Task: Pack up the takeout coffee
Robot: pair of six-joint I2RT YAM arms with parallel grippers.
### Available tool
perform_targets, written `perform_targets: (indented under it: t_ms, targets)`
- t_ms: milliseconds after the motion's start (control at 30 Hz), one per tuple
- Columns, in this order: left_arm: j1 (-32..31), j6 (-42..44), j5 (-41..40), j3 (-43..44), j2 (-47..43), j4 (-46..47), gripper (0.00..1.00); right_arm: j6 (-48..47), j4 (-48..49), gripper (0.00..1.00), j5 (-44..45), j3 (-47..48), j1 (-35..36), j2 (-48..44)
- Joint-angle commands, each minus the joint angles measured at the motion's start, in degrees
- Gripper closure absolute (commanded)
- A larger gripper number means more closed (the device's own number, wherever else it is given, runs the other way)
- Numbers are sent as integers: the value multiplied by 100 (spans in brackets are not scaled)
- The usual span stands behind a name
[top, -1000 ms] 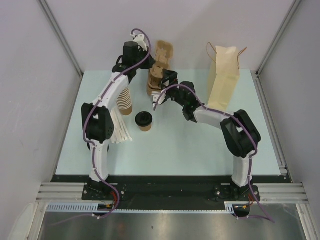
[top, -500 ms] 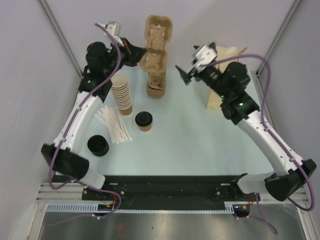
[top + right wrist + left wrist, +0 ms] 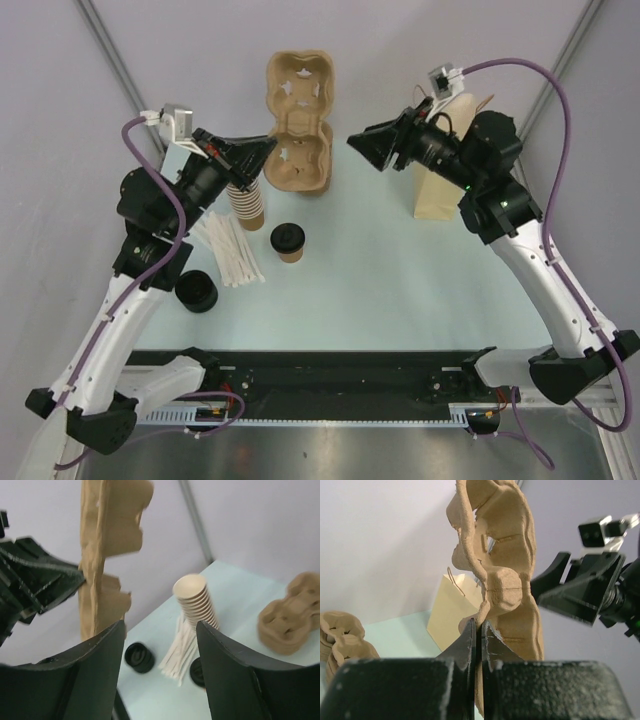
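The left end effector (image 3: 265,150) is clenched on the edge of a tan moulded-pulp cup carrier (image 3: 296,125), which now hangs upright in the air just to its right. A second ago both arms were bent low over the carrier stack, so a single carrier has been lifted clear. Below this end effector, on the pale green counter (image 3: 420,290), stand a stack of lidless brown paper cups (image 3: 247,205) and a fan of white stir sticks (image 3: 232,250). The takeout coffee (image 3: 288,242), a small brown ribbed paper cup with a round black plastic lid, sits below the raised carrier, unmoved and untouched. Just right of the carrier, the right end effector (image 3: 362,150) has drawn back and up and now faces it, released, with nothing between its jaws. Behind this end effector stands an upright tan paper bag (image 3: 445,170) with handles. A carrier looks ready, but the coffee is not yet seated in it or bagged.
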Motion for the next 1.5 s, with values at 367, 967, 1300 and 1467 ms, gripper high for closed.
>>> perform_targets:
  t_ms: [367, 967, 1300, 1467]
  targets:
    - [-19, -620, -103, -759, -441, 507, 100, -355, -227, 36, -322, 48, 1048, 13]
    - [25, 517, 91, -699, -809, -712, 52, -733, -912, 100, 118, 443, 1190, 331]
    - [1334, 2211, 953, 83, -592, -3366, 0, -1129, -1554, 100, 82, -558, 926, -240]
    - [1335, 2716, 590, 849, -238, -3651, 1, -1295, -1800, 100, 222, -953, 926, -373]
